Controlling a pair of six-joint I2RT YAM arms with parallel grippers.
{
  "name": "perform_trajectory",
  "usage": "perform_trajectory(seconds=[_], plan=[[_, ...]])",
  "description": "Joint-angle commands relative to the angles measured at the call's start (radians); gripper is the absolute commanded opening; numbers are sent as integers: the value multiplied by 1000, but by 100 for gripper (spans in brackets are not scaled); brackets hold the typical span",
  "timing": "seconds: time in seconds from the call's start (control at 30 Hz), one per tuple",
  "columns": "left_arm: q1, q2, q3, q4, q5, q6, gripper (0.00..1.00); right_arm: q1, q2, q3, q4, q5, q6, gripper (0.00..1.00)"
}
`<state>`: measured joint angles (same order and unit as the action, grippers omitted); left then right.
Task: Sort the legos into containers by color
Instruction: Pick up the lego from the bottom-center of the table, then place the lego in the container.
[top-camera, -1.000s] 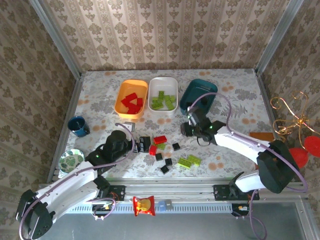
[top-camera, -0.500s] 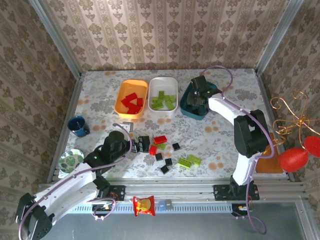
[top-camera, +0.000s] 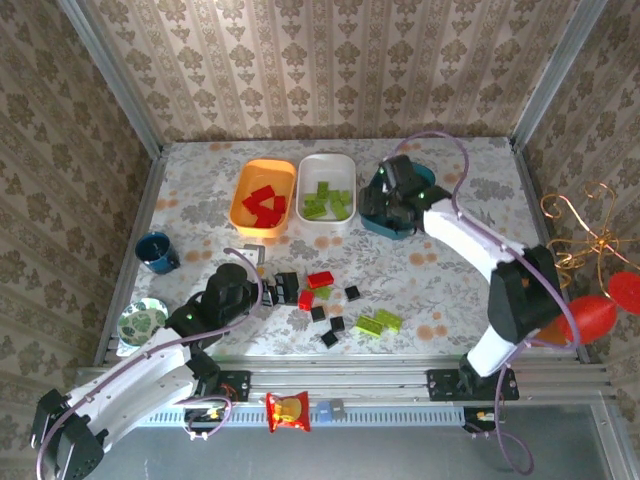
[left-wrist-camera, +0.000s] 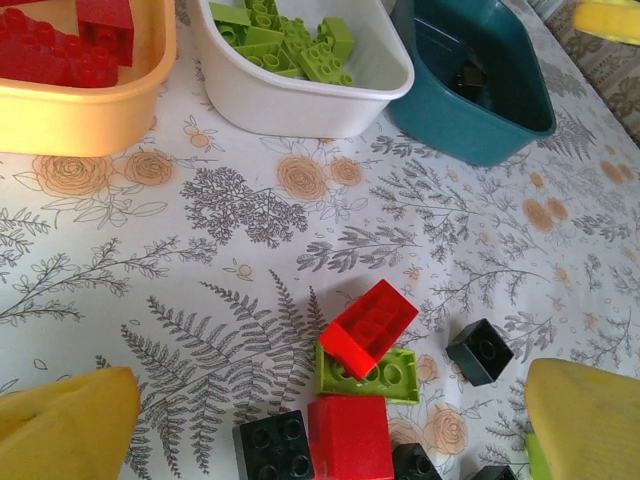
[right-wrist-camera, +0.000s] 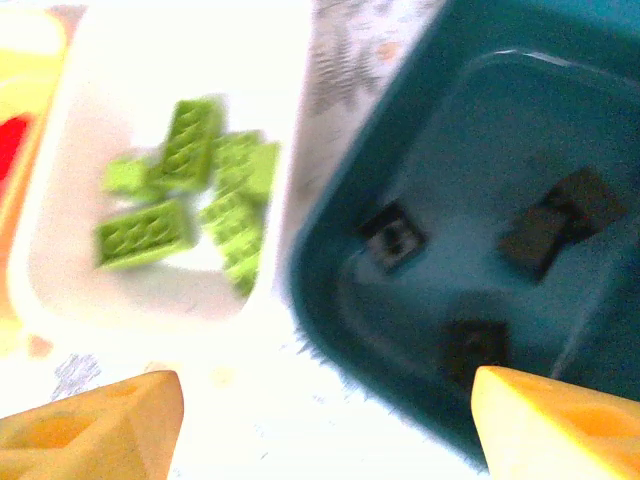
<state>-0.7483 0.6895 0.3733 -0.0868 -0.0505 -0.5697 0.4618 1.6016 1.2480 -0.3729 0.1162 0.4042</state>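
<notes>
Left claw open over loose studded legos near tabletop front edge, three rounded plastic trays near far edge, orange tray with red bricks, white tray with lime bricks, teal tray with four black bricks, right claw open above it.

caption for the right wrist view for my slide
Open right hand hovering over the dark teal tray of black legos, white tray of green legos alongside.

Glossy plastic containers; smooth plastic legos
</notes>
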Motion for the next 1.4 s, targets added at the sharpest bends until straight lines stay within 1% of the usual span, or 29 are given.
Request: perform_trajectory(seconds=[0.0, 0.13, 0.27, 0.43, 0.53, 0.67, 0.77, 0.83, 0.9, 0.93, 1.07, 1.17, 1.27, 1.37], plan=[[13, -12, -10, -24, -20, 1, 100, 91, -90, -123, 17, -18, -27, 79], [22, -7, -12, -19, -22, 5, 100, 212, -153, -291, 47, -21, 10, 80], [34, 6, -13, -13, -15, 4, 100, 309, -125, -365, 60, -14, 39, 81], [41, 19, -18, -2, -9, -5, 100, 364, -46, -384, 103, -23, 70, 81], [43, 19, -28, 1, -6, -15, 100, 377, 3, -378, 112, -6, 83, 78], [45, 11, -31, -10, -3, -18, 100, 378, 66, -366, 94, 32, 99, 73], [47, 1, -31, -17, -5, -15, 100, 378, 84, -374, 97, 43, 105, 67], [50, -1, -31, -18, -5, -13, 100, 378, 84, -378, 102, 38, 104, 60], [54, 2, -31, -16, -3, -11, 100, 378, 70, -381, 110, 29, 97, 49], [55, 2, -31, -15, -2, -9, 100, 377, 58, -383, 114, 28, 93, 46], [58, 3, -30, -6, 6, -12, 100, 363, -21, -384, 104, 37, 73, 39], [59, 2, -28, -4, 6, -13, 100, 313, -104, -384, 93, 39, 60, 36], [58, 3, -30, -4, 9, -13, 100, 229, -189, -363, 77, 53, 35, 35], [58, 2, -30, 5, 14, -16, 100, 127, -242, -322, 68, 73, 4, 35]])
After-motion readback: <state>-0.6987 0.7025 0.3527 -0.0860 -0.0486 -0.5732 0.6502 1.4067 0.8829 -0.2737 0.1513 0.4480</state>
